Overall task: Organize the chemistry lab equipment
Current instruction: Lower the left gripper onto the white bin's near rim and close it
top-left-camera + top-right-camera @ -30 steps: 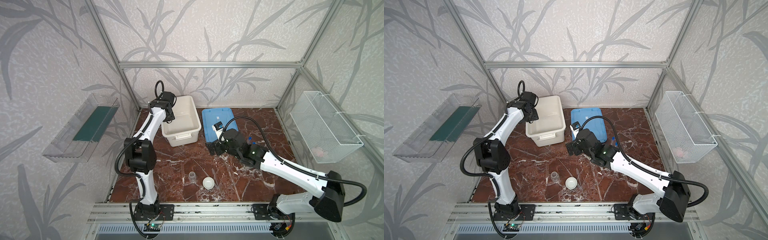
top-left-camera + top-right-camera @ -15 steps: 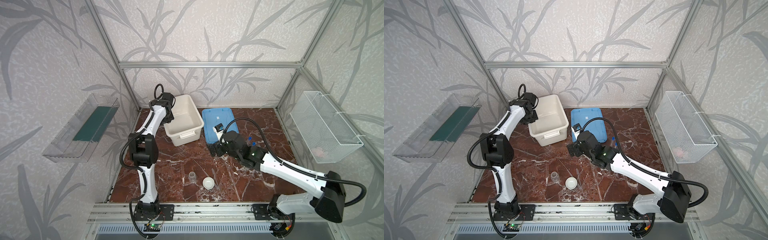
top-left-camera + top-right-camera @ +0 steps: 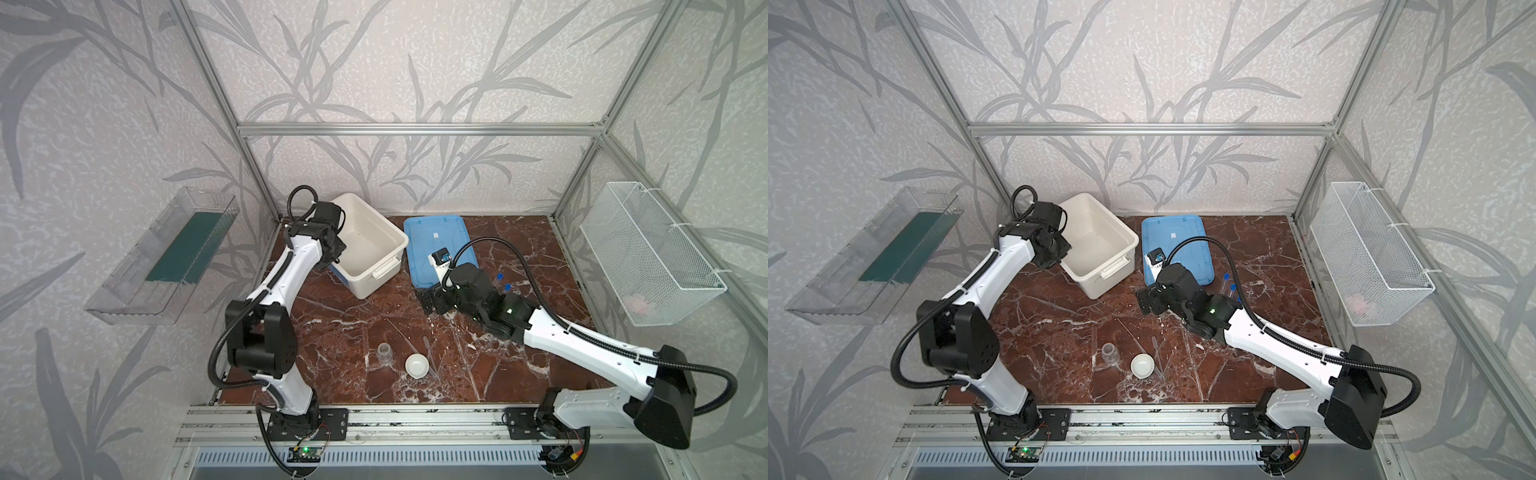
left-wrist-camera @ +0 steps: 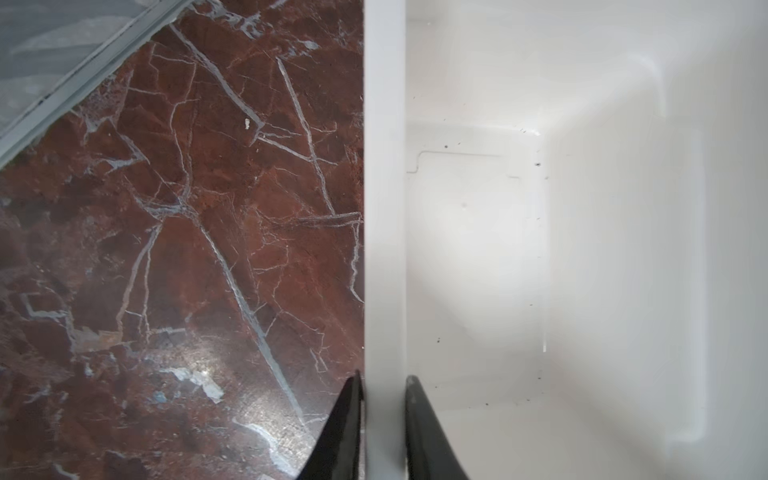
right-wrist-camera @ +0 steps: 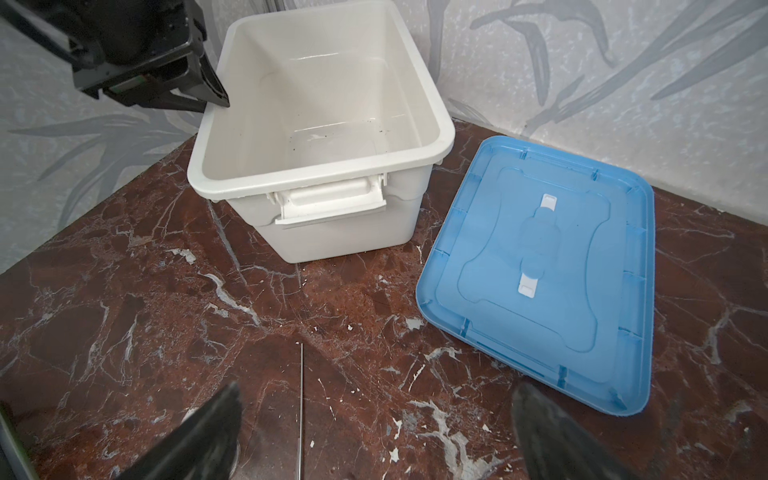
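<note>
your left end effector (image 4: 382, 380) is clamped on the rim of the large white plastic tub (image 4: 384, 166); your right end effector (image 5: 378, 390) hangs, jaws wide apart, over the red marble tabletop (image 3: 332, 332). in a top view the small clear beaker (image 3: 385, 353), small white round dish (image 3: 417, 365) and thin clear pipette (image 3: 428, 349) lie at 6 to 7 o'clock from it, the pipette's length running 11 to 5. the right arm is nearer.

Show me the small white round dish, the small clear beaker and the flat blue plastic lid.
Small white round dish (image 3: 417, 366): in a top view, centre of its bowl.
Small clear beaker (image 3: 385, 354): in a top view, its body.
Flat blue plastic lid (image 5: 540, 249): right wrist view, its middle.
</note>
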